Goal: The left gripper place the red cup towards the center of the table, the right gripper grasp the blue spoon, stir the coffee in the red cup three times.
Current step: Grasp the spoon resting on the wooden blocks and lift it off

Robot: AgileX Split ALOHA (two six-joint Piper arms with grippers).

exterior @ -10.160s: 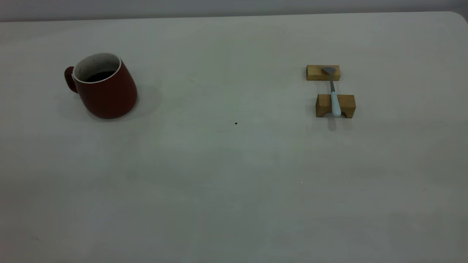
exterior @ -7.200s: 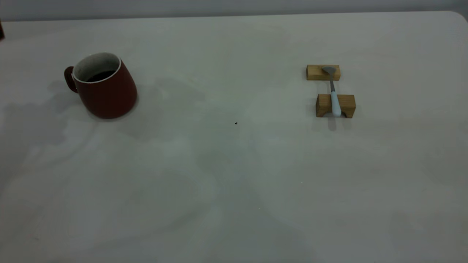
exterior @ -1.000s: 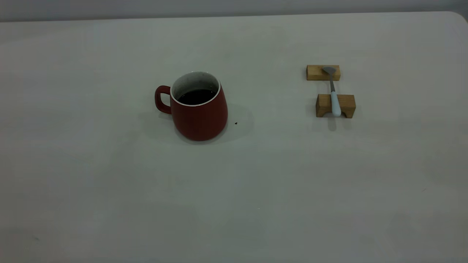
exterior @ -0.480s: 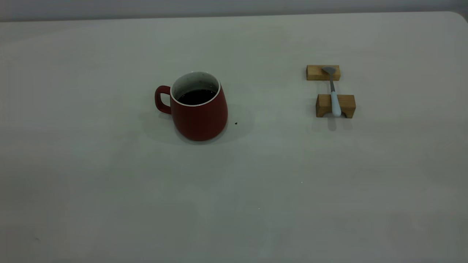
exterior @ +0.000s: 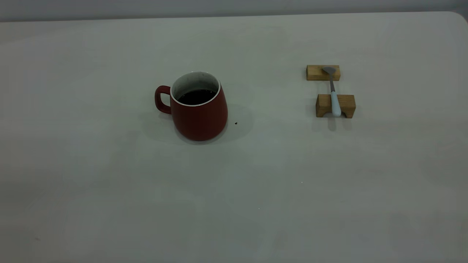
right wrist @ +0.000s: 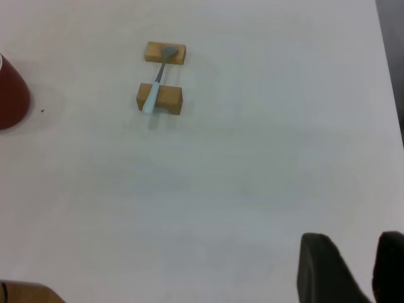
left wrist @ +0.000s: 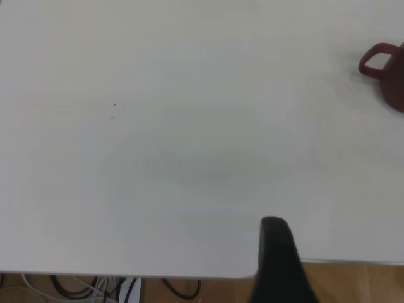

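While no arm shows in the exterior view, the red cup stands upright near the middle of the table, handle toward the view's left, the coffee dark and flat inside. Well to its right the blue spoon lies bridged across two wooden blocks, bowl on the far block, pale handle over the near one. Wide bare tabletop lies between cup and spoon and all along the near side; the table's rounded corner shows at the upper right.

From the left wrist view, the left gripper hangs over the table's edge, far from the cup, which sits partly cut off by the frame. Only one dark finger shows, so whether it is apart or together cannot be told. Cables lie below the edge.

From the right wrist view, the right gripper shows two fingers with a gap between them, holding nothing, well apart from the spoon on its blocks. The table's side edge runs close by.
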